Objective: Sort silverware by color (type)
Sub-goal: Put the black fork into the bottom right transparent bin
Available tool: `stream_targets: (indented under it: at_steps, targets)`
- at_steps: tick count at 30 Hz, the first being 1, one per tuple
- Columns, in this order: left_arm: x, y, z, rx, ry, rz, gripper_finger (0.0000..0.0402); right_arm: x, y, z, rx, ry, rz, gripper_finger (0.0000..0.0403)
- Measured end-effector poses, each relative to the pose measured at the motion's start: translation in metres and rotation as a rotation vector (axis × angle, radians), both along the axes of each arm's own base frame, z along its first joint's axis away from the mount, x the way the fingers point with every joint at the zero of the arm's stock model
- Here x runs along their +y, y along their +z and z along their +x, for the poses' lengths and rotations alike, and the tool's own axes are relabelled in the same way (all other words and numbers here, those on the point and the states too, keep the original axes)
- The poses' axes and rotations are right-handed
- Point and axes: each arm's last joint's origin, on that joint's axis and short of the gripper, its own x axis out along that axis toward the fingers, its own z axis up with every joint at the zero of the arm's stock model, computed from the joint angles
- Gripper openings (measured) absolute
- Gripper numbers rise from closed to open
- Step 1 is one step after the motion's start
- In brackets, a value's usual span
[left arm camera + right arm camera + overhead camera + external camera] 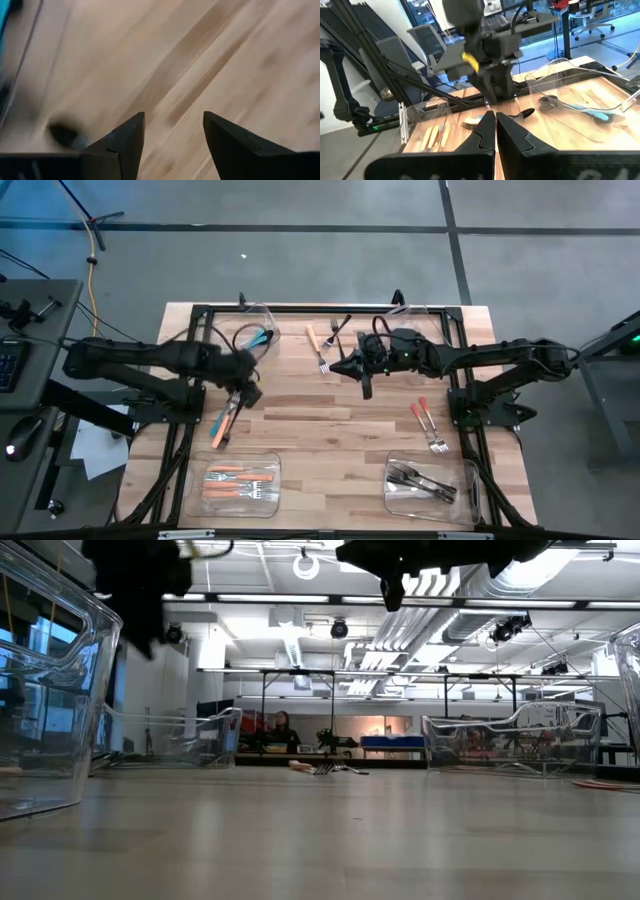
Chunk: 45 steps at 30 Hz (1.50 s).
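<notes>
A: status?
B: mid-sort. My left gripper hovers by the red-orange pcs on the wood-plank surface, jaws open, empty. Right gripper hangs mid-surface, jaws closed, empty.
A: next?
B: prob drop left onto those thin handles; loose forks wait far side.

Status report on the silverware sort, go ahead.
Left gripper open, empty, above the table by the clear bin. Right gripper shut, empty, mid-table. Loose silverware still unsorted. Nothing in the way.

Blurred tabletop (dark smudge unidentifiable)
</notes>
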Motion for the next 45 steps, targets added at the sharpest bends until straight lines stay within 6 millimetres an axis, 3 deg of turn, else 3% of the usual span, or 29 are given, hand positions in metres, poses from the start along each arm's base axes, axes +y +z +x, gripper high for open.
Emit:
stream_targets:
  at_steps: [5,14,18,25,45]
  targets:
    - [-0.017,-0.023,-0.006,0.274,0.121,-0.035,0.0190,0.000,-0.002,0.000,0.022,0.003,-0.005,0.0000]
    - [-0.046,-0.088,-0.004,0.349,0.176,-0.170,0.0190,0.001,-0.004,-0.001,0.034,0.029,-0.008,0.0000]
    - [-0.049,-0.105,-0.009,0.429,0.205,-0.188,0.0190,0.001,-0.004,-0.001,0.039,0.030,-0.014,0.0000]
    - [-0.049,-0.120,-0.012,0.438,0.219,-0.187,0.0190,0.001,-0.005,-0.001,0.044,0.030,-0.014,0.0000]
    - [-0.047,-0.120,-0.010,0.402,0.237,-0.148,0.0190,0.001,-0.005,-0.001,0.046,0.023,-0.014,0.0000]
